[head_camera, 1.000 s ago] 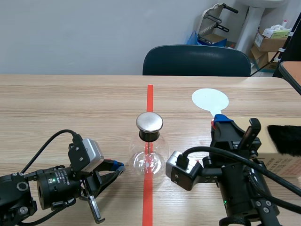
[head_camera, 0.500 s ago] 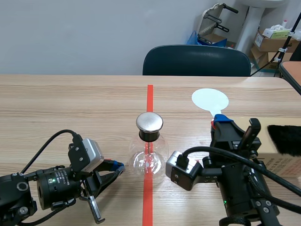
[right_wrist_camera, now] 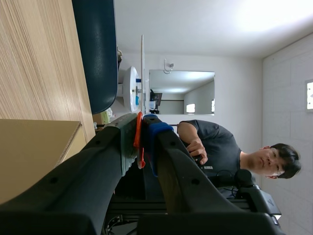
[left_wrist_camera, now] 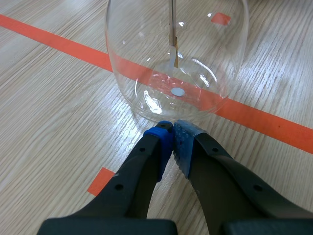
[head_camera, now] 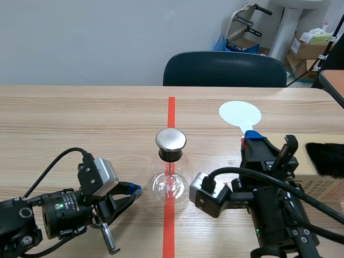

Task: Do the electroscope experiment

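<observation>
The electroscope (head_camera: 171, 167) stands mid-tabletop (head_camera: 80, 118) on the red tape (head_camera: 171, 110). It is thin glass: light, slick and breakable, so its black neck (head_camera: 171, 156) is the safest hold. My left fingers (left_wrist_camera: 161, 143) are together, tips at its base. My right fingers (right_wrist_camera: 171, 161) clamp the white paddle (head_camera: 240, 114) by its red handle (right_wrist_camera: 139, 132), probably stiff plastic. There is open room to the left; a box (head_camera: 328, 185) crowds the right.

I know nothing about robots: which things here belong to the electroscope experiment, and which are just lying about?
For the job: glass electroscope flask with its metal cap; white round paddle, held in the right gripper; probably the black fur, for rubbing.
Just about: cardboard box under the fur; dark chair; boxes in the far corner.
</observation>
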